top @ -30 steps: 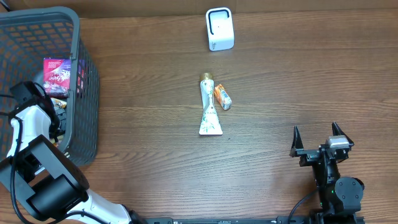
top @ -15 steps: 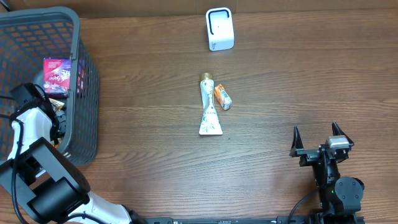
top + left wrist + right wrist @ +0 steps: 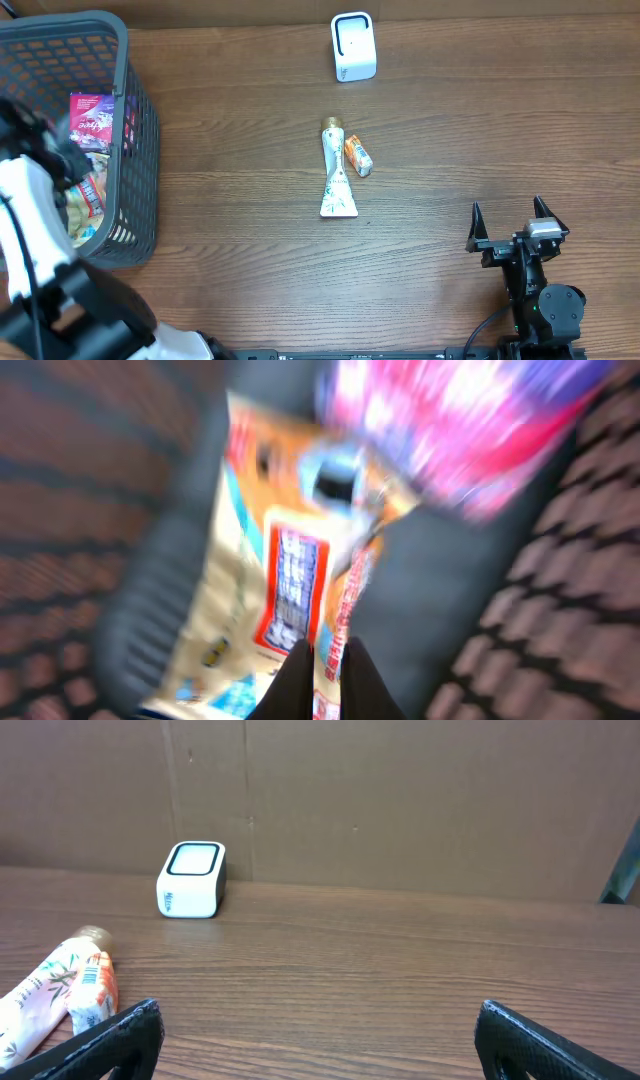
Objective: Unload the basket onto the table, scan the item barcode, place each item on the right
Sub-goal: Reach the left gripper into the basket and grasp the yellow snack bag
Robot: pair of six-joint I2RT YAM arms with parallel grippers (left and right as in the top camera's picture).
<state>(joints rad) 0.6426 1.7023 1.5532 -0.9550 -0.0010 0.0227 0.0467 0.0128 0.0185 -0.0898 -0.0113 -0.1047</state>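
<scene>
Left pincer pressed together at a blurred packet inside the basket; right pincer spread above the tabletop.

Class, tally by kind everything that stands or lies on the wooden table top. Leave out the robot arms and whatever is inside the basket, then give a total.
Basket: 1
Scanner: 1
Tube: 1
Small orange packet: 1
Total: 4
</scene>
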